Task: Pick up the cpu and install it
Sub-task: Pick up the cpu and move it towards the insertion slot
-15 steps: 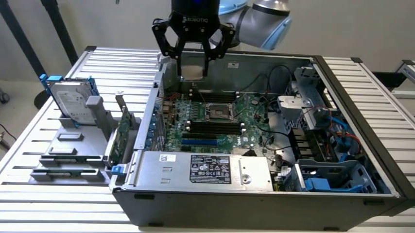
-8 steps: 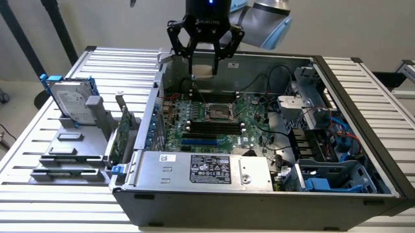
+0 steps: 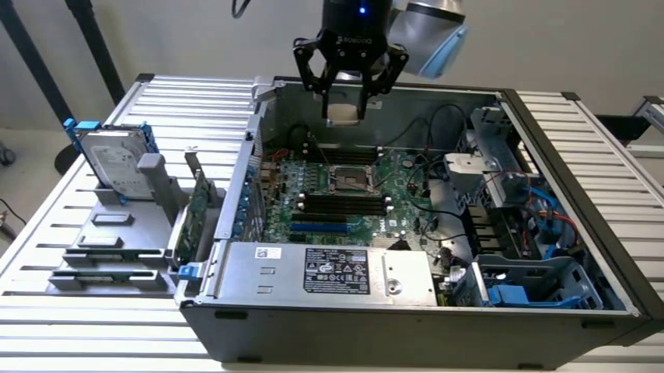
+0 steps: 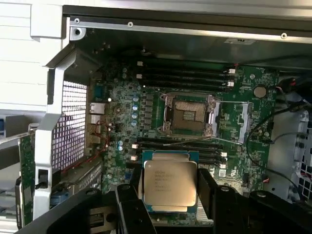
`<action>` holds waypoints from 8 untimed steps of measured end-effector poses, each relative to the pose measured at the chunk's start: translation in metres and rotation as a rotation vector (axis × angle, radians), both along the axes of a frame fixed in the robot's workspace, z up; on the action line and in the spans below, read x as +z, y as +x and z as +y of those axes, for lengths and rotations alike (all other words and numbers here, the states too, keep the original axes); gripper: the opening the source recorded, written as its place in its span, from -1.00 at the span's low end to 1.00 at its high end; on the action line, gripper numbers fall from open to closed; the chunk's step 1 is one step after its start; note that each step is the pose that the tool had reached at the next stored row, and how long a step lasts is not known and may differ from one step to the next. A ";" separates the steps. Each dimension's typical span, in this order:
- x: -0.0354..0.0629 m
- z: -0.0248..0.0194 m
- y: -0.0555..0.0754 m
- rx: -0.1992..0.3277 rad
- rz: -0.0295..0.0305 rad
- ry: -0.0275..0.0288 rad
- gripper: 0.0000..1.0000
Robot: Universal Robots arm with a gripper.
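Wrist view: claw (image 4: 169,194) clamps cpu (image 4: 170,181) by side edges, socket (image 4: 189,114) uncovered.

Bright light makes the slatted table (image 3: 612,163) glare white. Inside the computer case (image 3: 415,334) it is dimmer; the cpu (image 4: 169,183) shows a dull sheen.

In view: one open computer case (image 3: 415,330), one motherboard (image 3: 311,214), one empty CPU socket (image 4: 189,114), one cpu (image 4: 170,184), one gripper (image 3: 344,113), one blue-railed hard drive (image 3: 109,159), one labelled grey metal box (image 3: 260,272).
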State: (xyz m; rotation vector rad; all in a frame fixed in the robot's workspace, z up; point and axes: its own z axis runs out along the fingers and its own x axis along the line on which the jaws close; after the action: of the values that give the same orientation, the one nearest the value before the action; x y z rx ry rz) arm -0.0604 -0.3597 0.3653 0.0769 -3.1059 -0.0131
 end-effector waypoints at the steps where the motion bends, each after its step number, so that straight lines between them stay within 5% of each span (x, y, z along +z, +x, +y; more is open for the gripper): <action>1: -0.0018 0.0033 0.002 0.000 0.0001 -0.0001 0.09; 8: -0.0144 0.0221 0.009 0.000 0.0005 -0.0001 0.09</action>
State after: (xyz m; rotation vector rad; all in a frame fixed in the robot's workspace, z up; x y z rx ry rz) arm -0.0516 -0.3376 0.3509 0.0766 -3.1053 -0.0130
